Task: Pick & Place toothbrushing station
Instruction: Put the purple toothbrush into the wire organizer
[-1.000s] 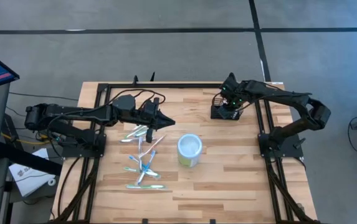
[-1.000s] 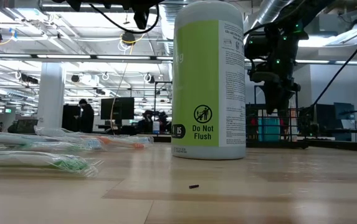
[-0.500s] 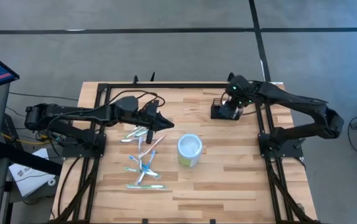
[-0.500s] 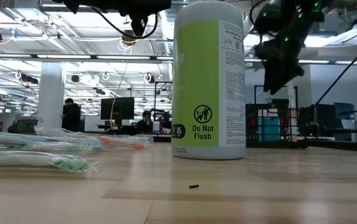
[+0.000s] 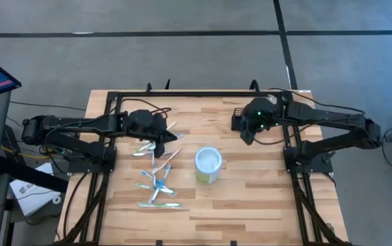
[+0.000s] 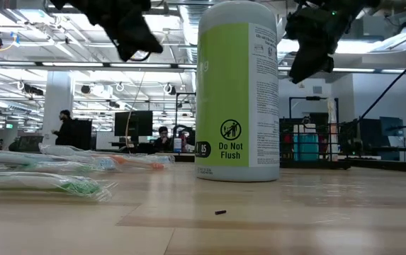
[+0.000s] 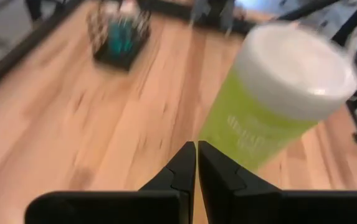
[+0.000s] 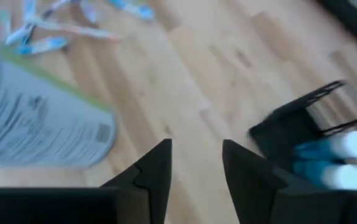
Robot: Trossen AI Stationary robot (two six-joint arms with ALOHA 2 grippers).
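Right gripper (image 5: 250, 131): carried nothing; fingers (image 8: 153, 171) stood spread with bare wood visible between them in the right wrist view. Position: upper right of centre in the high view, raised above the table, just beside the toothbrushing station.

Left gripper (image 5: 170, 139): fingers (image 7: 184, 165) pressed together, nothing between them. Position: left of centre in the high view, over the nearest toothbrushes.

Toothbrushing station (image 5: 239, 120): small black wire-mesh basket, resting on the table (image 5: 250, 191) in the upper right of the high view, partly hidden under the right arm. Blue and white contents showed inside it in the right wrist view; they could not be identified.

Canister (image 5: 208, 165): white lid, pale-green label, upright at the centre of the high view, well apart from the basket.

Toothbrushes (image 5: 156, 184): wrapped, loose, scattered in the lower left of centre in the high view, apart from the basket.

Background: people at desks (image 6: 66, 127) in the room beyond the table, at the left of the low view.

Progress, as judged: a toothbrush had just been put in the basket, but the job looked far from done. Most toothbrushes lay outside it; whether they were to follow could not be told.

Change against the picture one second earlier: right gripper had been directly over the basket, then lifted off and drew toward the frame's centre, its fingers narrowing. Left gripper pulled back toward the left, fingers unchanged. Basket, canister and toothbrushes kept their places.
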